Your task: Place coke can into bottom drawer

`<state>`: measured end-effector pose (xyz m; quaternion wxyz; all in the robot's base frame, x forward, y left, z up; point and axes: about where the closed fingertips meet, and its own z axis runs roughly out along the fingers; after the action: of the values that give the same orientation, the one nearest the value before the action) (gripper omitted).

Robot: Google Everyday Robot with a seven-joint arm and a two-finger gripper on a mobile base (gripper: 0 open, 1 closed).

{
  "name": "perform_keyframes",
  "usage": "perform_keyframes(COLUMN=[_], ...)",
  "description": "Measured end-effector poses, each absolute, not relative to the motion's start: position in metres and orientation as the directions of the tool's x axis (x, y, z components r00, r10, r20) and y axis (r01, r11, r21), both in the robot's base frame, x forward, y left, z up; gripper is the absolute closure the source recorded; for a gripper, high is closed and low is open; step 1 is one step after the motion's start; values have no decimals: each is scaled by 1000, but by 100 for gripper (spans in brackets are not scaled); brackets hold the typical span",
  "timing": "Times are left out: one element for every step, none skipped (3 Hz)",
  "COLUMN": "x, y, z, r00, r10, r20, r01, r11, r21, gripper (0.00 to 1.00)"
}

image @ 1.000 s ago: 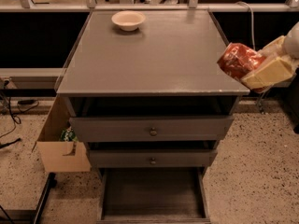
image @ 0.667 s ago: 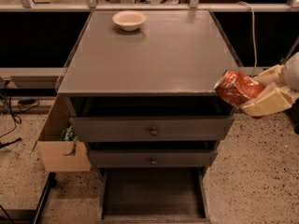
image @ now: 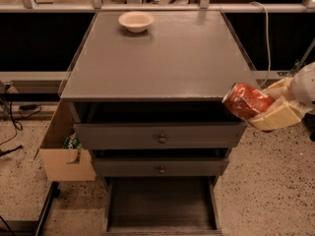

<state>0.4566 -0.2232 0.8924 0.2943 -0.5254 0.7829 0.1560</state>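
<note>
Bottom drawer [image: 160, 208] pulled out at floor level, dark flat floor and low sides in view. Two upper drawers [image: 160, 137] above it, each out a little, round knobs at centre. Cabinet [image: 162, 63] top carries a cream bowl [image: 136, 21] at back left; its contents can't be made out. Cardboard box [image: 66, 162] on the floor just beside the cabinet's left side, open-topped, something green [image: 72, 141] inside. Gripper [image: 256, 107] enters from the right edge on a white wrist [image: 305, 82], reaching leftward, level with the gap under the cabinet top. Cream fingers [image: 278, 117] clamped on the can [image: 246, 101], one above and one below. Can is tilted, one end toward the cabinet, in the air just off the front right corner, above and right of the bottom drawer.
</note>
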Motion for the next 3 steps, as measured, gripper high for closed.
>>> perform_keyframes(x=[446, 430, 407], y=[-218, -207, -187], z=[858, 823, 784], r00=[-246, -207, -139], r10=[-730, -714, -681], r20=[-638, -669, -719], r01=[-933, -955, -978], r11=[357, 297, 210], r21=[-49, -21, -11], gripper=[100, 100, 100])
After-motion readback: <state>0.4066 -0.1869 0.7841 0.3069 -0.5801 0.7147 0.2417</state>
